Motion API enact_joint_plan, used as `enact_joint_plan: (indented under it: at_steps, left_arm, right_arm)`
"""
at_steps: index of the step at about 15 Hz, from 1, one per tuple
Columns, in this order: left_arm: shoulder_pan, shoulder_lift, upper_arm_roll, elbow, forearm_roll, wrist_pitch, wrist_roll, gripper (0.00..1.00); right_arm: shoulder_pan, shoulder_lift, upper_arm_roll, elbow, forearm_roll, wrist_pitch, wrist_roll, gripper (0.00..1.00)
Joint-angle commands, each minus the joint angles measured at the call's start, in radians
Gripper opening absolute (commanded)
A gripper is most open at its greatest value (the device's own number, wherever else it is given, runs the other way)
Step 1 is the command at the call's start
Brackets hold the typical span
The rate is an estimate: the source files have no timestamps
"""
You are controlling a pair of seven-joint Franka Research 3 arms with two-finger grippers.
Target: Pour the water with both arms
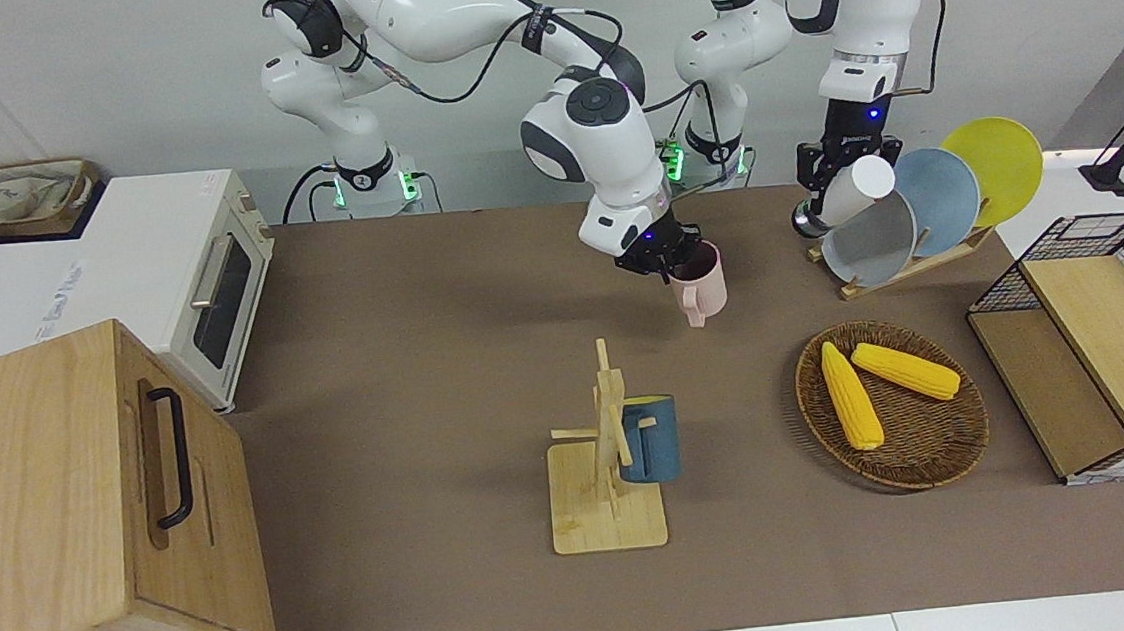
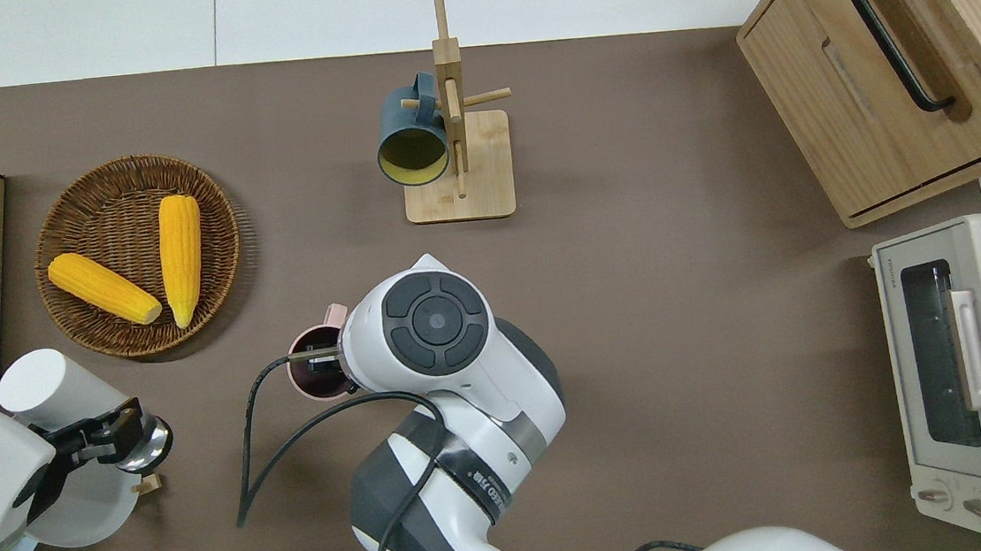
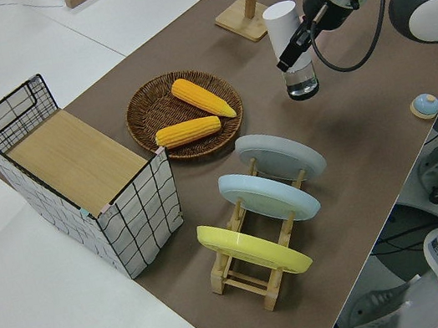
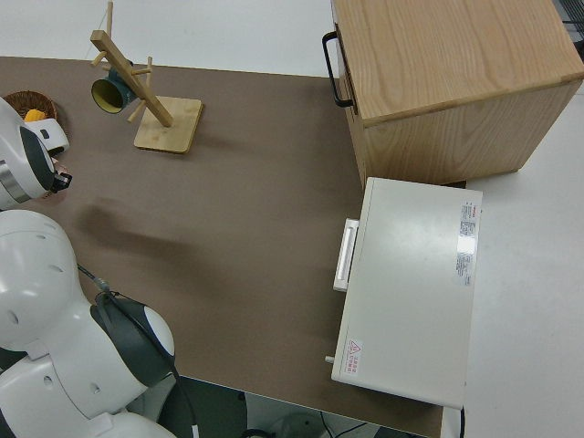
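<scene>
My right gripper is shut on the rim of a pink mug and holds it upright, low over the brown mat. In the overhead view the right gripper reaches into the mug, over bare mat between the corn basket and the arm. My left gripper is shut on a white bottle with a silver end, tilted, over the plate rack's edge. The bottle and left gripper also show overhead, and in the left side view.
A wooden mug tree carries a blue mug. A wicker basket holds two corn cobs. A plate rack, a wire crate, a toaster oven and a wooden cabinet ring the mat.
</scene>
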Motion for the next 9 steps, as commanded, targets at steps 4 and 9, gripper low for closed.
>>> enact_joint_plan:
  at_steps: [4,9]
  left_arm:
    - [-0.06,-0.065,0.018,-0.095,-0.042,0.084,0.003,0.0]
    - [-0.06,-0.065,0.018,-0.099,-0.042,0.084,0.003,0.0]
  right_arm:
    - [0.023,0.063,0.007,0.012,-0.06,0.041,0.069,0.0]
    - [0.038,0.116,0.007,0.012,-0.123,0.082,0.092,0.0]
